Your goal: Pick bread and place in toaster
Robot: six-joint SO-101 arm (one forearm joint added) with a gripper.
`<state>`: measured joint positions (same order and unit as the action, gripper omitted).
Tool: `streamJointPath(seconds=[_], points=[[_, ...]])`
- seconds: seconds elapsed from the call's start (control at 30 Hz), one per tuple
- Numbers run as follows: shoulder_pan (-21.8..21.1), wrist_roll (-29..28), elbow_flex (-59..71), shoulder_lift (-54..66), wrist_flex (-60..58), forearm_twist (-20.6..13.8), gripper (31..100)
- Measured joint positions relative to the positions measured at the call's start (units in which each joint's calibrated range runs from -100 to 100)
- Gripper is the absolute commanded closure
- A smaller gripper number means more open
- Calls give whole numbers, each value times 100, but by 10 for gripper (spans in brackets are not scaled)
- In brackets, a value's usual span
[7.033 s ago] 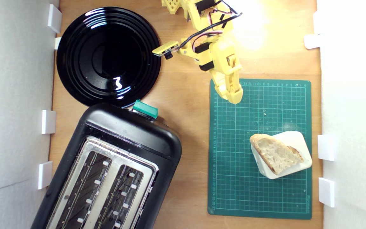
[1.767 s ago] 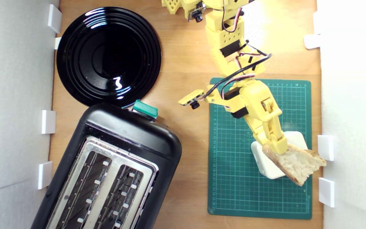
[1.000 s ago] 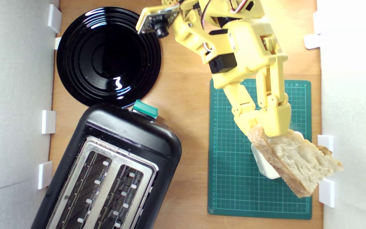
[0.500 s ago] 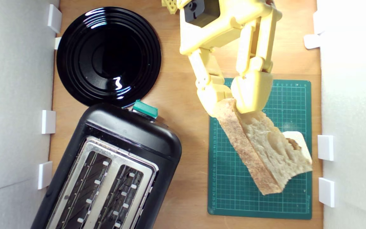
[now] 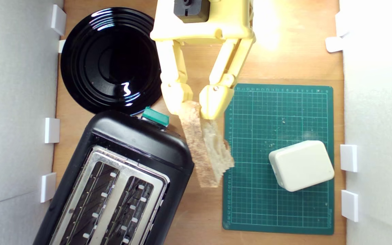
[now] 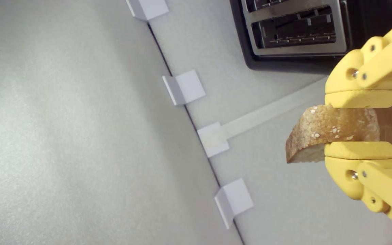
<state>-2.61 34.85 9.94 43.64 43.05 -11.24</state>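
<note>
The yellow gripper point(image 5: 196, 103) is clamped on the bread point(image 5: 204, 146), one finger on each face of the slice near its narrow top end. The slice hangs edge-on to the exterior camera, floury brown crust toward the toaster point(image 5: 121, 180) and pale crumb toward the green cutting mat point(image 5: 277, 204). It is lifted off the bench point(image 5: 199, 217), between the toaster and the mat, in the gap at about 3 o'clock from the toaster's upper corner; whether it touches the black housing cannot be told. The toaster sits tilted, its two slots in the silver top running toward 7 o'clock, and its green lever knob point(image 5: 155, 116) is at 9 o'clock from the gripper, just beside it. A round black plate point(image 5: 114, 58) lies at 12 o'clock from the toaster. A cream rounded block point(image 5: 301, 165) rests on the mat at 3 o'clock from the bread, well apart from it.

In the wrist view the gripper point(image 6: 361, 125) pinches the crusty end of the bread point(image 6: 325, 132), with the toaster point(image 6: 294, 34) slots beyond.
</note>
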Motion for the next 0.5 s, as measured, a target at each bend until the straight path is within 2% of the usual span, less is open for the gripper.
streamJointPath(seconds=[0.13,0.33,0.5], points=[[375,217,-111,0,25,-9,735],[613,461,-462,-160,59,0,735],[751,611,-1211,-563,534,-27,740]])
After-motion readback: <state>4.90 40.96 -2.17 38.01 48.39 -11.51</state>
